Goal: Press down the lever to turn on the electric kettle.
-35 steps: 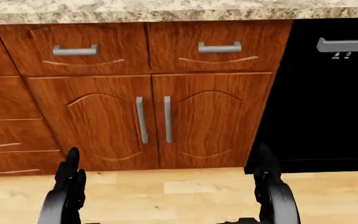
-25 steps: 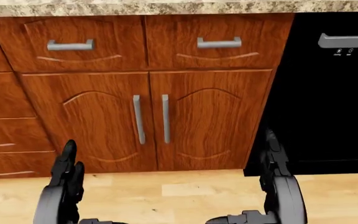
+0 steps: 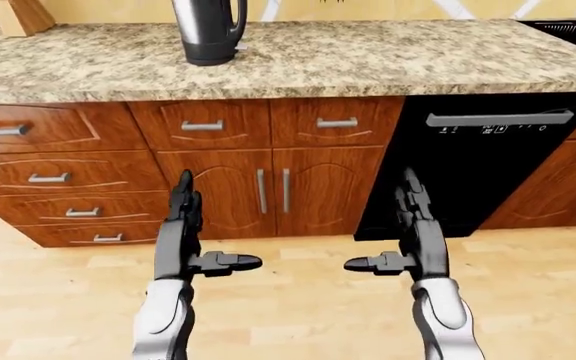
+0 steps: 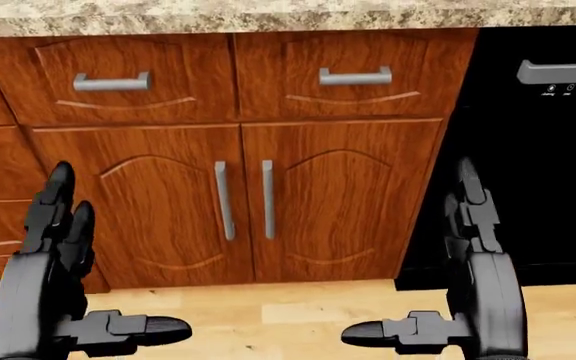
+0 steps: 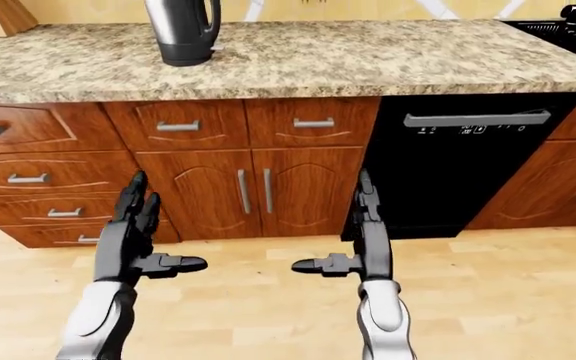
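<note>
Speckled granite desk ran across the top of both eye views, over brown wood cabinets. Electric kettle, steel body on a dark base with a black handle, stood upright on the desk at upper left of the left-eye view, its top cut off by the frame edge. Kettle lever not visible. Wooden block sat on the desk at far left, well apart from the kettle.

Below the desk: two drawers with grey bar handles, a pair of cabinet doors with vertical handles, a drawer stack to the left. Black dishwasher with a grey bar handle sat just right of the doors. Light wood floor along the bottom.

Left hand and right hand were both raised low before the cabinet doors, well below the desk and far from the kettle. Fingers on each hand pointed upward, spread apart, thumbs sticking inward toward each other. Neither hand held or touched anything. Head view showed only cabinets, dishwasher and hands; no kettle there.
</note>
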Robot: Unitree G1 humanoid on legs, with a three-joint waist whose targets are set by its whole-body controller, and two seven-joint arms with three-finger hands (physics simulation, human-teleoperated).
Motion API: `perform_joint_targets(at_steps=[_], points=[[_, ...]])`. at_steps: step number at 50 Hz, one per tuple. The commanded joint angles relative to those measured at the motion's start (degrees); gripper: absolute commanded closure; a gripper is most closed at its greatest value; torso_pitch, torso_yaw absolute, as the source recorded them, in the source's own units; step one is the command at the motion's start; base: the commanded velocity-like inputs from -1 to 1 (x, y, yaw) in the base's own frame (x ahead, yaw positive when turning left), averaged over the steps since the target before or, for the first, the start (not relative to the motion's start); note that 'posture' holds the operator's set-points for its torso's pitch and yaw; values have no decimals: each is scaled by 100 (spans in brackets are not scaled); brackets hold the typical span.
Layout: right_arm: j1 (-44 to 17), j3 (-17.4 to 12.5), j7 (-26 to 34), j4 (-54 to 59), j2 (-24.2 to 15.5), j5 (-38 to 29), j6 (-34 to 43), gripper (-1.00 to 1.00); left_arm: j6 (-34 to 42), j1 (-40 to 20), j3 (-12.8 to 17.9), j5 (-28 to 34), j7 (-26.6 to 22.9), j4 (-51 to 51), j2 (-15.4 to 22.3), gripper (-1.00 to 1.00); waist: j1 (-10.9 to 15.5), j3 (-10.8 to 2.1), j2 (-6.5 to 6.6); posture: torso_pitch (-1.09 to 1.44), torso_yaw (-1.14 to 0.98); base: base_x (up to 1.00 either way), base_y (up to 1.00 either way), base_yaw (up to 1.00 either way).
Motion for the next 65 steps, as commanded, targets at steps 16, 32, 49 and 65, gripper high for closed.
perform_joint_targets(at_steps=[16,32,49,65], points=[[-306,-164,49,-1082,-102,-289,361,-100,718,-340,491,-41,-92,-1270,203,-100,2,-34,1,0,0,0,0,0],[-360,-208,-28,-1166,-125,-540,536,-100,971,-546,645,-27,-164,-1481,331,-100,-8,75,205,0,0,0,6,0],[-355,-199,-48,-1159,-105,-607,543,-100,672,-421,628,33,-200,-1334,283,-100,-23,120,-4,0,0,0,13,0],[-351,-207,-87,-1118,-112,-536,573,-100,647,-409,630,4,-198,-1330,277,-100,24,87,2,0,0,0,6,8]])
